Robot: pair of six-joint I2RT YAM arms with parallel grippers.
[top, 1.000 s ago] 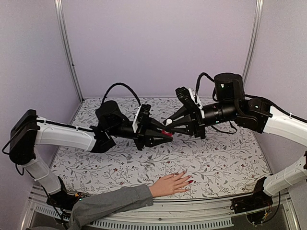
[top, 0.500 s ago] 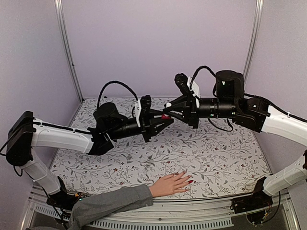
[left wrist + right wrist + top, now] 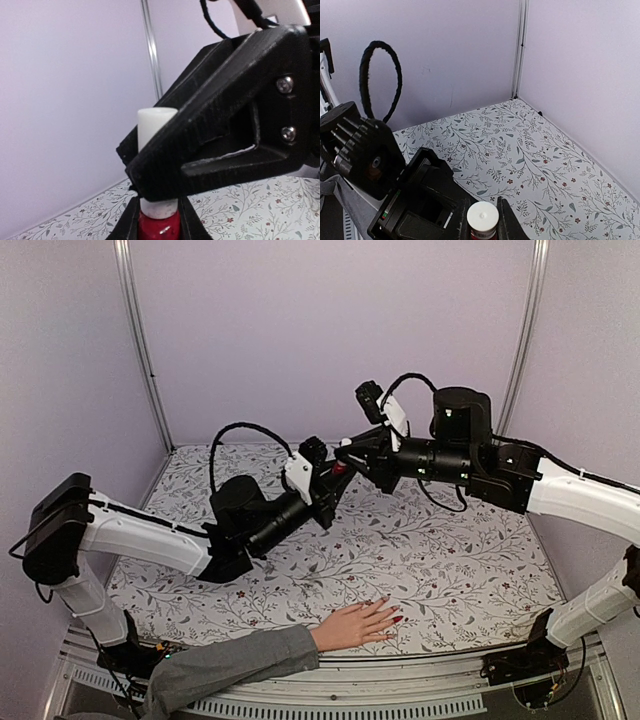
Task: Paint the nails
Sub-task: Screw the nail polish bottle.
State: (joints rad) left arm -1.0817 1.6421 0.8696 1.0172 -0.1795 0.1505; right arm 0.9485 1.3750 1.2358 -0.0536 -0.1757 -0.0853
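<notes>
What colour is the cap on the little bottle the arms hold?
The cap is white; the left wrist view shows it best.

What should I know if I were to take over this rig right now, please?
The left gripper is shut on the red bottle, held in the air above the table.
The right gripper is shut on the white cap, which sits on the bottle's neck.
The hand lies flat at the table's near edge.
Done: bottle lifted and gripped by both arms. One of the nails looks red; the others are too small to judge.
Left: probably pull the cap off, then paint any bare nails.
</notes>
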